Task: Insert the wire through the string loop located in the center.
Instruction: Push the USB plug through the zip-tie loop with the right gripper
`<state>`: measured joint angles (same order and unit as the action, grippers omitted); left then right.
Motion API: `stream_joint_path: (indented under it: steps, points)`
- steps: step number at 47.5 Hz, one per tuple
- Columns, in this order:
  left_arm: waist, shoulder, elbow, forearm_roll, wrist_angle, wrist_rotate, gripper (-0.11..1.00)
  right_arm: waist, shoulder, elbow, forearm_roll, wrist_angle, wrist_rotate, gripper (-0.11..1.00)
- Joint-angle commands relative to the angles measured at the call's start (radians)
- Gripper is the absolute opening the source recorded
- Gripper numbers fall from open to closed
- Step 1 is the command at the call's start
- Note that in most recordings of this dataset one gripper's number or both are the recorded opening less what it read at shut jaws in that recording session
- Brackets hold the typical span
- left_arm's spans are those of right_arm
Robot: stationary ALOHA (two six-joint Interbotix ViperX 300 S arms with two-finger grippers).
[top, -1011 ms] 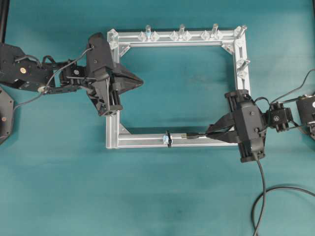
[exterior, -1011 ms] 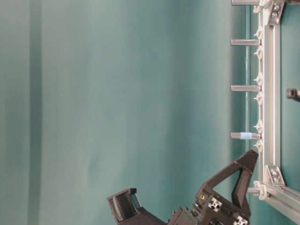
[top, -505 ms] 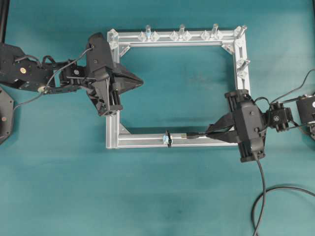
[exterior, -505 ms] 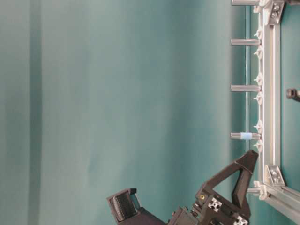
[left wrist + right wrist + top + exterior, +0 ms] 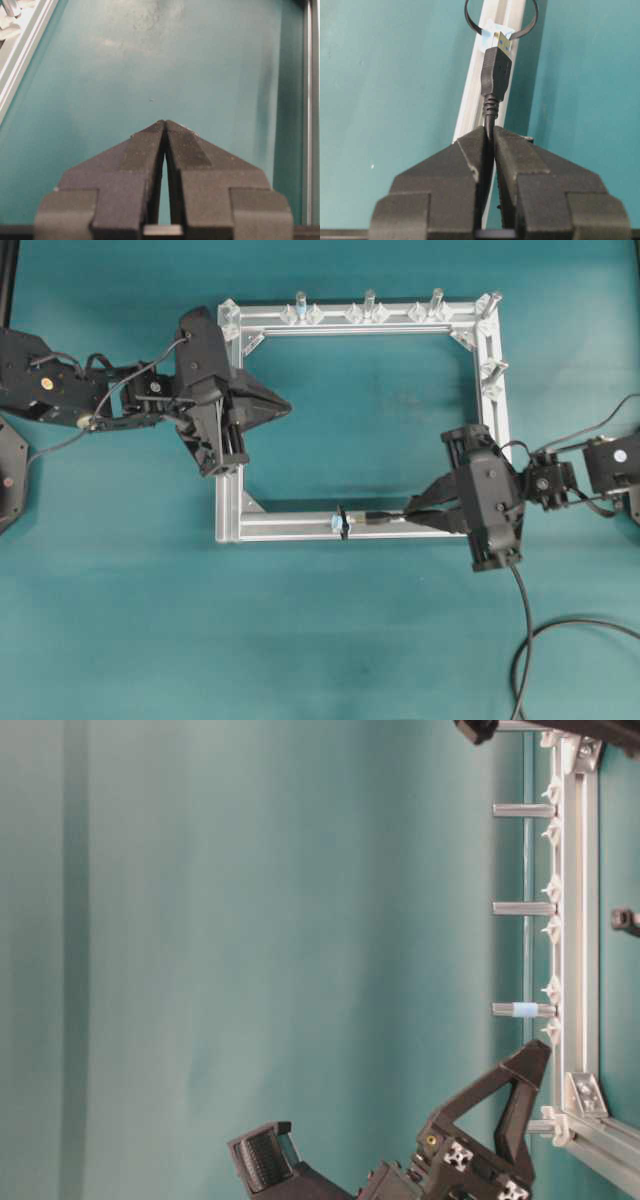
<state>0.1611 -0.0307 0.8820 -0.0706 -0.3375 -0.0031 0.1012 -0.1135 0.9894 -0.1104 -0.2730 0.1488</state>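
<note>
The left gripper [image 5: 278, 406] has not moved: its jaws stay pressed together on nothing, poised over the bare table inside the aluminium frame [image 5: 360, 316] near its far-left corner. Along the frame's near bar, the string loop [image 5: 342, 522] sits at the centre with its pale blue-white fitting. Just right of it, the wire [image 5: 385, 515] has changed place: over the last second its USB plug has slid left along the bar, and the brassy tip now sits just short of the loop, so insertion looks imminent but not yet done. The right gripper [image 5: 418, 512] has carried it there, clamped narrowly on the cable just behind the plug's strain relief, fingers pointing left along the bar.
</note>
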Motion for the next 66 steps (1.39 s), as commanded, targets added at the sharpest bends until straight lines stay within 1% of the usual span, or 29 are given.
stream_joint_path:
  steps: [1, 24, 49, 66]
  points:
    - [-0.002, -0.025, -0.014, 0.002, -0.006, -0.002, 0.0, -0.003, 0.006, -0.032, -0.002, -0.012, -0.005, 0.07]
    - [-0.002, -0.025, -0.009, 0.002, -0.006, -0.002, 0.0, -0.028, 0.084, -0.12, -0.002, -0.014, -0.005, 0.07]
    - [-0.002, -0.025, -0.009, 0.002, -0.005, -0.002, 0.0, -0.028, 0.156, -0.199, -0.002, -0.032, -0.003, 0.07]
    - [-0.002, -0.025, -0.009, 0.002, -0.006, -0.002, 0.0, -0.028, 0.173, -0.221, -0.002, -0.032, -0.003, 0.07]
